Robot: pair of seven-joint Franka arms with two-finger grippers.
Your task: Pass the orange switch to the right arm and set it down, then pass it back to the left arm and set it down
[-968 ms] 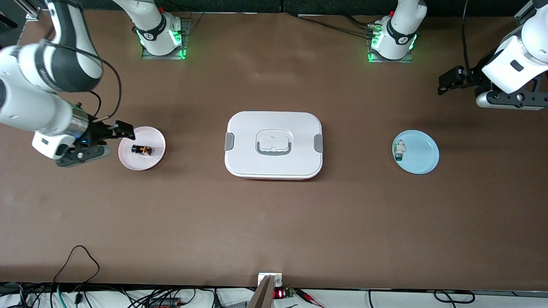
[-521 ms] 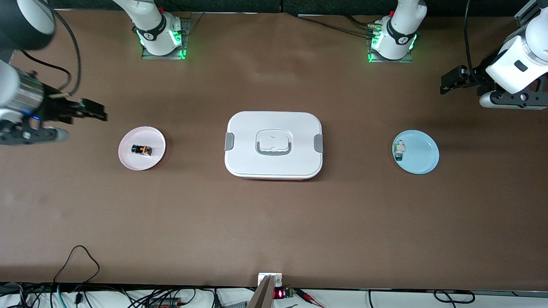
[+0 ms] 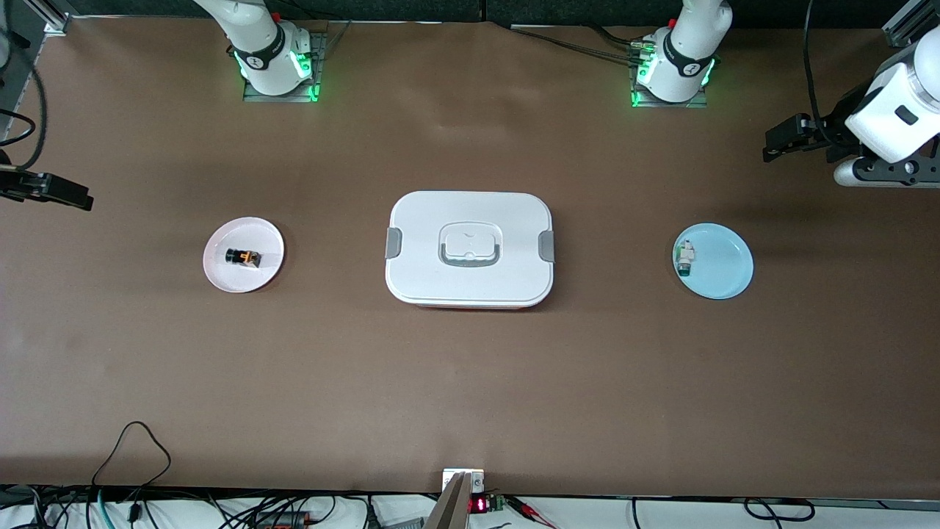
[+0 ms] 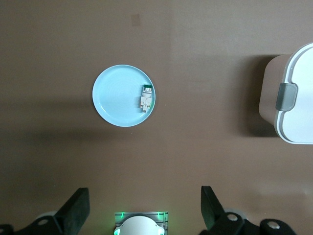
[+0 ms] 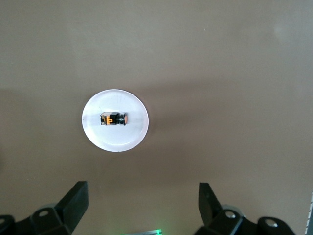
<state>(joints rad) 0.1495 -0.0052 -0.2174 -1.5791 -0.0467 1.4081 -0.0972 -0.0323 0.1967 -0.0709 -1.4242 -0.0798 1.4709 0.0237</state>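
Robot lab — bolted arm bases [image 3: 277, 62], loose cables [image 3: 132, 448].

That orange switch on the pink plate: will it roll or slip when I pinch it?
The orange switch lies on its side on the pink plate, and its body looks boxy, so it is unlikely to roll if nudged. It looks rigid, tiny and probably light. The plate looks smooth, so an off-centre pinch might skid it.
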